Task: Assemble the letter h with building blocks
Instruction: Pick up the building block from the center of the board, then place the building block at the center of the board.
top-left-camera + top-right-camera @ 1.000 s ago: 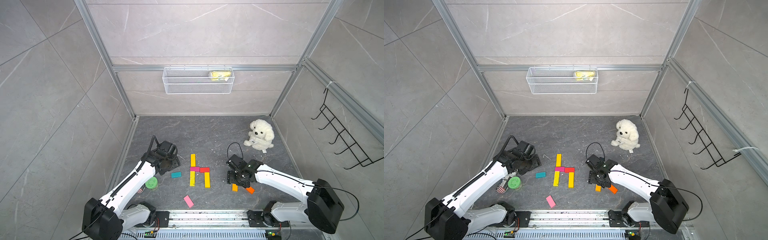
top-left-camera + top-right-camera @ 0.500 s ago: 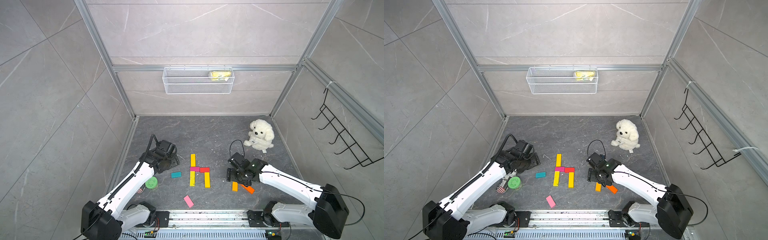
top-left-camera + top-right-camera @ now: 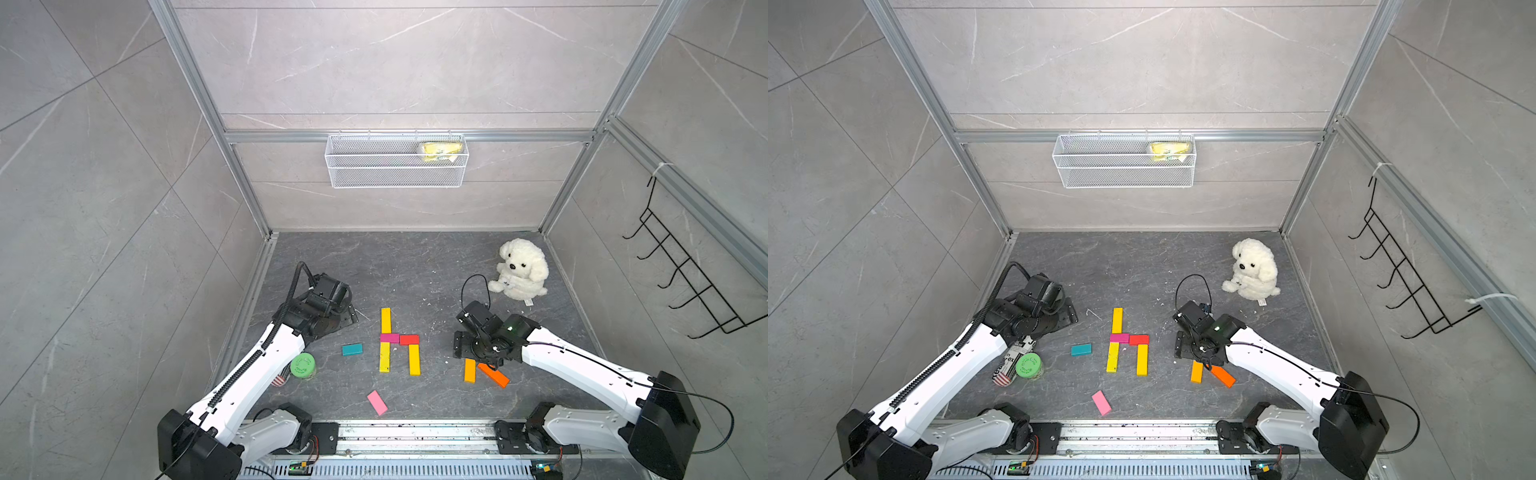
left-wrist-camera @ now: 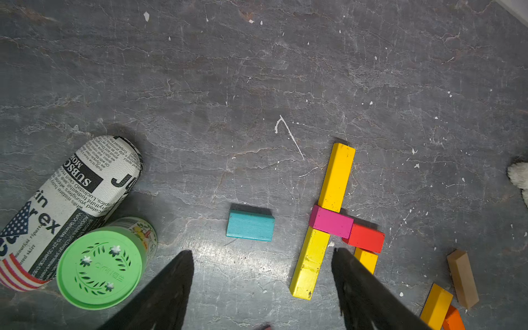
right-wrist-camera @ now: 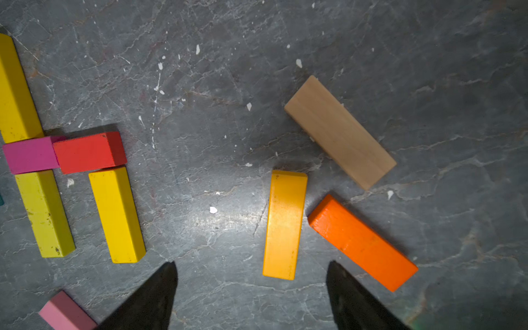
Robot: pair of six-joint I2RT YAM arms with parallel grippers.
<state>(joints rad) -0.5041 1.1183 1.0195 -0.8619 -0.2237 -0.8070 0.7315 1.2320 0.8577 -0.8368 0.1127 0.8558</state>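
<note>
Left wrist view: a newsprint-patterned can (image 4: 71, 200) lies on its side against the upright green-lidded can (image 4: 100, 267). In a top view the left arm (image 3: 257, 365) covers most of the newsprint can.

The left fingers (image 4: 165, 291) are spread apart with nothing between them, above the table (image 4: 257, 85). The teal block (image 4: 250, 225) lies alone ahead of them, left of the letter.

The letter lies flat at table centre. An upper yellow bar (image 3: 385, 320) and a lower lime-yellow bar (image 3: 384, 357) stand in line with a magenta block (image 3: 389, 338) between them. A red block (image 3: 409, 339) touches the magenta one on the right, and a second yellow bar (image 3: 414, 360) sits directly below the red. The pink block (image 3: 377, 402) lies well apart, at an angle.

The right fingers (image 5: 148, 300) are likewise spread and empty. The amber bar (image 5: 285, 225) lies ahead of them, with the orange bar (image 5: 363, 243) just beside it. The tan bar (image 5: 340, 133) shows in the wrist views only; the right arm (image 3: 582, 365) hides it in both top views.

A white plush dog (image 3: 519, 270) sits far right.
</note>
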